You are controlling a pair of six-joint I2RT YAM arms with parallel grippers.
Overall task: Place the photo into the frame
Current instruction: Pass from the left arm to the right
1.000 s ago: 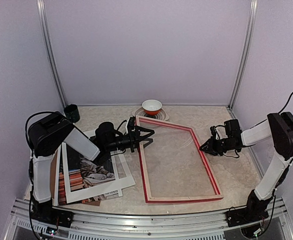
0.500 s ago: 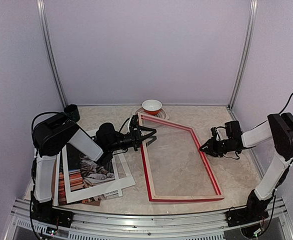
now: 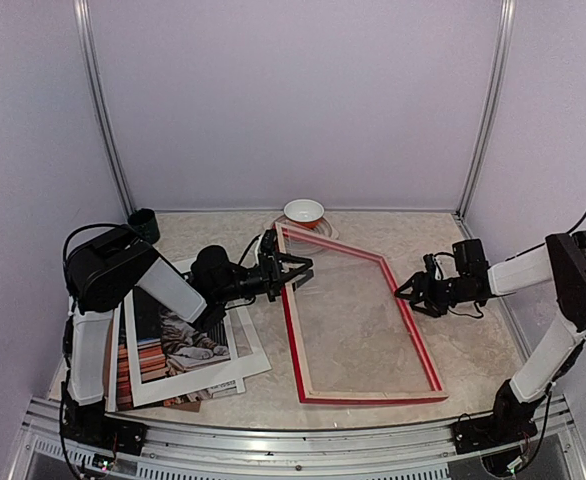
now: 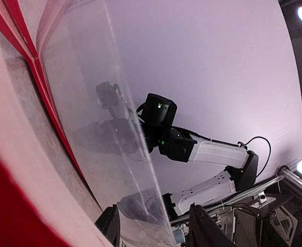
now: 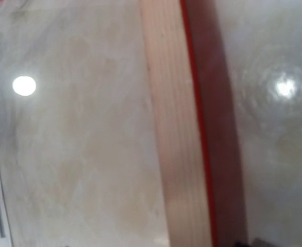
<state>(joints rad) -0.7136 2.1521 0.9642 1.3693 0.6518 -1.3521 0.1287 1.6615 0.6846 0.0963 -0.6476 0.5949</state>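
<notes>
Between spread left hand point(image 3: 295, 272) and spread right hand point(image 3: 403, 293) lies the frame point(image 3: 373, 396), left astride its rail.

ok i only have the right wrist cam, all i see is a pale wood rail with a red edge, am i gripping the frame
Observer: no, the top view shows the right gripper open beside the right rail of the frame.
Operator: and the left arm
Observer: the left gripper straddles the left rail near the far corner; can't tell if it pinches.
Operator: where's the photo
Observer: the photo lies left of the frame with a white mat, not in it.
</notes>
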